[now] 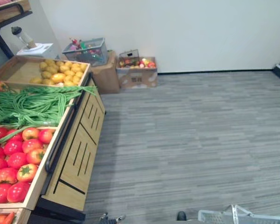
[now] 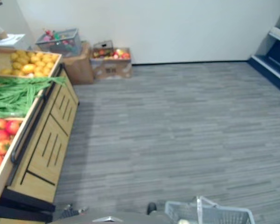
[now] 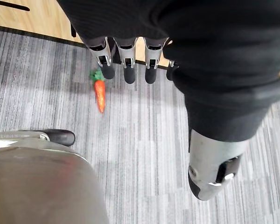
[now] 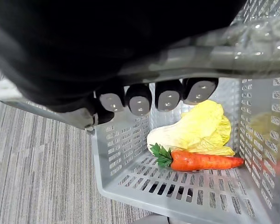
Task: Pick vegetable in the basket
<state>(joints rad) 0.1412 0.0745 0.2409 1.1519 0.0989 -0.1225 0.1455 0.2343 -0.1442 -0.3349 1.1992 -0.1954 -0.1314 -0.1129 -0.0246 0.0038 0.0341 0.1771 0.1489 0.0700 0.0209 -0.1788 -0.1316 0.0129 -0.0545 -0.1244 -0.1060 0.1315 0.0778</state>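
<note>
— Head views?
— Grey striped carpet (image 1: 191, 140), white wall (image 1: 177, 28), wooden produce stand (image 1: 79, 140) at left.
— Left wrist?
— Left hand (image 3: 126, 65) hangs slack and empty; loose carrot (image 3: 100, 94) lies on the carpet.
— Right wrist?
— Right hand (image 4: 140, 99) clenches the handle (image 4: 224, 53) of the basket (image 4: 126, 140); second carrot (image 4: 200, 161) and cabbage (image 4: 196, 133) lie inside.

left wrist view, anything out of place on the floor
Yes: an orange carrot with a green top lies on the grey striped floor beside the base of the wooden stand, seemingly dropped. It belongs in the grey plastic basket, which holds another orange carrot and a pale yellow cabbage.

Perforated grey plastic basket (image 4: 126, 144), matt wooden produce stand (image 1: 81, 140), seemingly carpeted striped floor (image 1: 191, 140)
</note>
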